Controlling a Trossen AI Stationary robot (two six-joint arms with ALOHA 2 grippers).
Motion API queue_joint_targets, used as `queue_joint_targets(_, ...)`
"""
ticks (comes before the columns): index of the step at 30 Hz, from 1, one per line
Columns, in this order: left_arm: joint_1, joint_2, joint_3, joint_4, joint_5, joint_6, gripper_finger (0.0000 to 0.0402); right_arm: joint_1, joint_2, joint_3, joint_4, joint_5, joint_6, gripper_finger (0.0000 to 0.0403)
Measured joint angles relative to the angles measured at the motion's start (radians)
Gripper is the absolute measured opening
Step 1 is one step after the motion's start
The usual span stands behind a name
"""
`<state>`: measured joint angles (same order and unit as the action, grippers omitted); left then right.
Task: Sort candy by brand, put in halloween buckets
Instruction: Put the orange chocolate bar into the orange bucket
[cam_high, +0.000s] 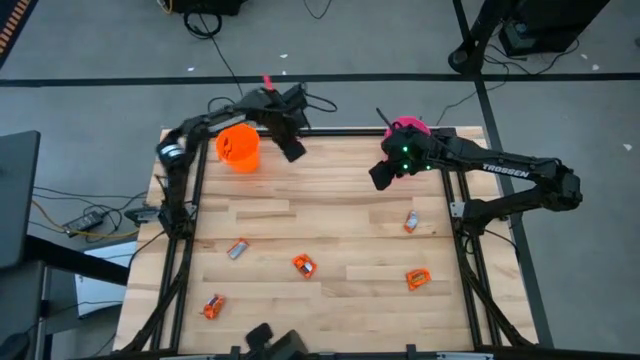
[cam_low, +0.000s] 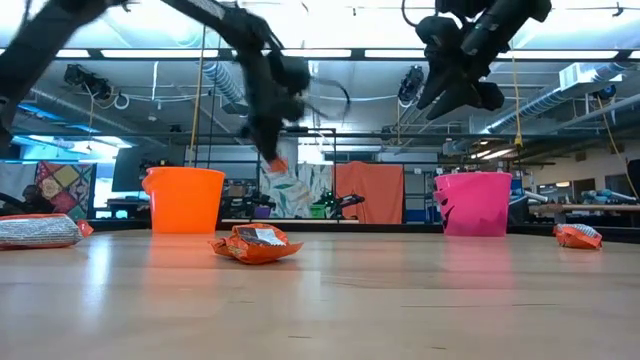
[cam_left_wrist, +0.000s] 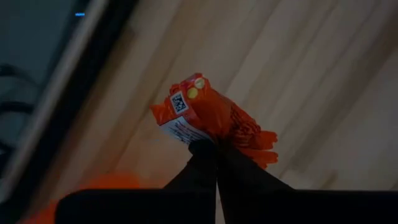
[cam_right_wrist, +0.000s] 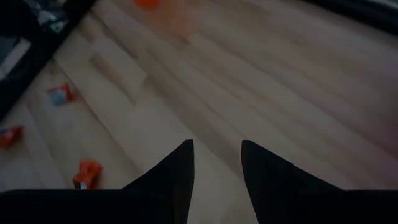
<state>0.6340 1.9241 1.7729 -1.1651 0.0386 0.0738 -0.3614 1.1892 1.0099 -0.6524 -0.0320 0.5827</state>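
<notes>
- The left gripper (cam_left_wrist: 216, 149) was closed on an orange candy (cam_left_wrist: 208, 118), pinched by one end of the wrapper with the rest sticking out past the fingertips.
- In the high view the left gripper (cam_high: 290, 148) hung near the worktop's (cam_high: 330, 215) far-left corner, just beside the orange bucket (cam_high: 239, 148) and not over it.
- The low view showed that gripper (cam_low: 272, 150) raised well above the worktop, with the candy (cam_low: 279, 165) dangling below it, higher than the bucket rims.
- The orange bucket (cam_low: 184, 199) stood upright near the far-left corner; the pink bucket (cam_low: 475, 203) stood upright at the far-right corner.
- In the high view the pink bucket (cam_high: 409, 126) was mostly hidden under the right arm.
- The right gripper (cam_right_wrist: 216, 163) was parted and held nothing; bare wood showed between its fingers.
- The right gripper (cam_high: 382, 176) hovered near the far-right corner, just inside from the pink bucket, and in the low view it (cam_low: 452, 92) hung high above the worktop.
- Five candies lay loose on the worktop's near half, all well apart from one another.
- One (cam_high: 410, 222) lay near the right edge, and another (cam_high: 418, 279) nearer the front-right corner.
- One (cam_high: 304, 265) lay about mid-width, one (cam_high: 237, 249) to its left, and one (cam_high: 212, 306) near the front-left corner.
- All five were orange or red; brands could not be read.
</notes>
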Motion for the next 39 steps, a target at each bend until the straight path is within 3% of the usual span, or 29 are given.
queue_joint_targets(4,0.023,-0.115,0.000,-0.079,-0.078,0.045,0.0005,0.041,0.000,-0.026,0.001,0.048,-0.007,0.0144)
queue_joint_targets(12,0.170,-0.259,-0.031,-0.096,-0.101,0.050,0.0004,0.110,0.000,-0.078,-0.001,0.080,0.075,0.0144)
queue_joint_targets(17,0.248,-0.306,-0.152,-0.098,-0.102,0.016,0.0004,0.182,0.000,-0.111,-0.006,0.131,0.164,0.0144)
queue_joint_targets(25,0.305,-0.326,-0.384,0.030,-0.146,-0.086,0.0017,0.301,0.000,-0.123,-0.051,0.115,0.184,0.0144)
queue_joint_targets(33,0.310,-0.326,-0.487,0.137,-0.230,-0.163,0.0073,0.368,0.004,-0.123,-0.269,0.189,0.299,0.0148)
queue_joint_targets(39,0.310,-0.328,-0.488,0.151,-0.231,-0.163,0.0136,0.392,0.004,-0.144,-0.313,0.159,0.398,0.0151)
